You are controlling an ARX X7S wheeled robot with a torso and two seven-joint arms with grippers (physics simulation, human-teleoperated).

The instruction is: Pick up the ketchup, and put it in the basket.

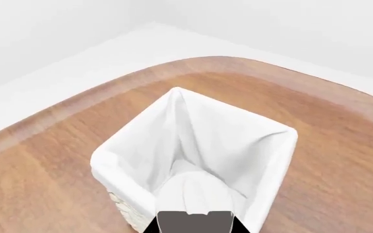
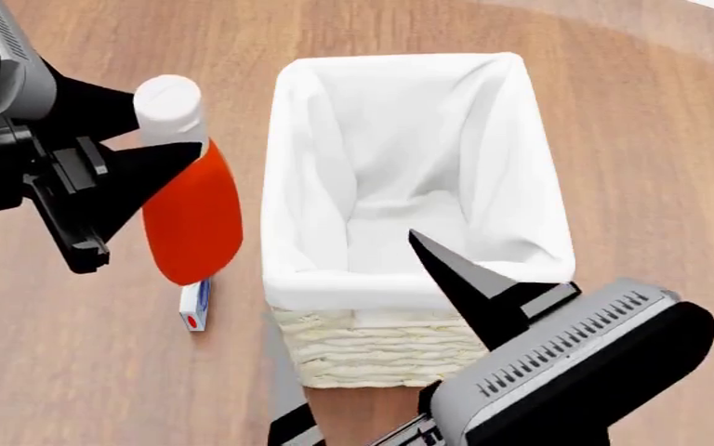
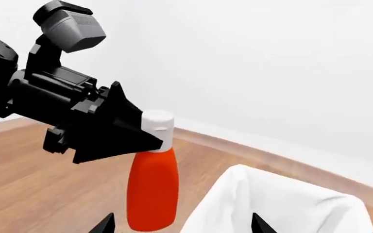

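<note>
Closest to the camera in the head view, the right end effector (image 2: pixel 463 279) was hovering over the near rim of the basket (image 2: pixel 308 269) with nothing in it. Both black fingers showed there, and the right wrist view caught two tips set well apart, so I'd call it spread wide.

Further out on the left, the left end effector (image 2: pixel 146 153) had its jaws clamped on the neck of the ketchup (image 2: pixel 193 218), just under the white cap, holding it lifted off the desk (image 2: pixel 59 372) and upright, right beside the basket's left wall.

So I'd say this was the carry step: pickup done, drop not yet. Next it needed to go sideways over the liner, then release.

A small white box (image 2: pixel 194 307) lay on the desk below the bottle. Nothing looked to be blocking the way in.
</note>
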